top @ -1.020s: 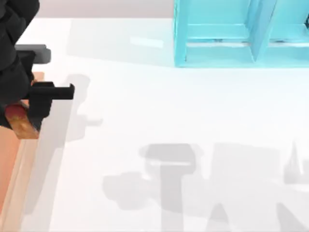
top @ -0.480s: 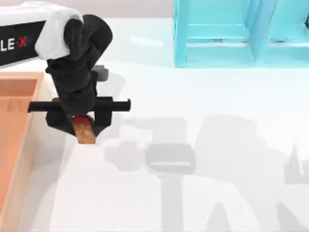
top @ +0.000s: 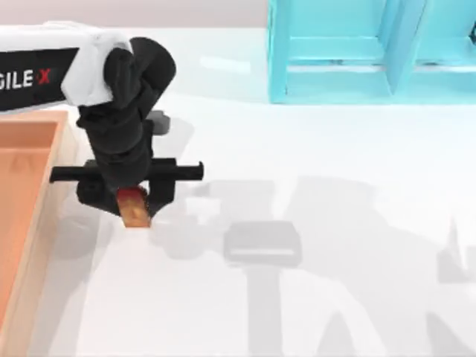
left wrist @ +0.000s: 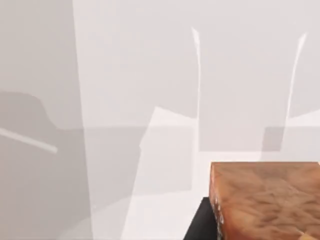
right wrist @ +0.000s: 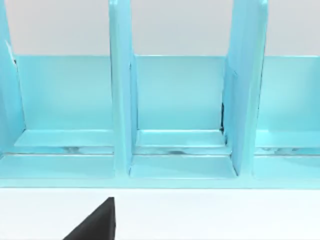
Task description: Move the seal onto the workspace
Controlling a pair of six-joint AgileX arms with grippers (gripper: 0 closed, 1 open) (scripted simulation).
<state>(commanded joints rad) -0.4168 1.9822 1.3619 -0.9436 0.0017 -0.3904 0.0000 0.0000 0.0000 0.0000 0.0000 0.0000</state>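
The seal (top: 134,206), a small amber-orange block with a dark red top, hangs in my left gripper (top: 132,199), which is shut on it. The gripper sits over the white workspace (top: 297,171) just right of the wooden tray's rim. In the left wrist view the seal's amber body (left wrist: 265,200) hovers above the white workspace (left wrist: 130,90). A black fingertip (right wrist: 95,224) of my right gripper shows in the right wrist view, facing the turquoise shelf.
A tan wooden tray (top: 30,201) with a raised rim lies at the left edge. A turquoise shelf unit (top: 372,52) stands at the back right, its open compartments (right wrist: 175,110) facing the right wrist camera. Arm shadows fall across the table's middle.
My left arm has carried the seal from over the tray's rim rightward onto the white tabletop, then slightly nearer and lower in the last half second.
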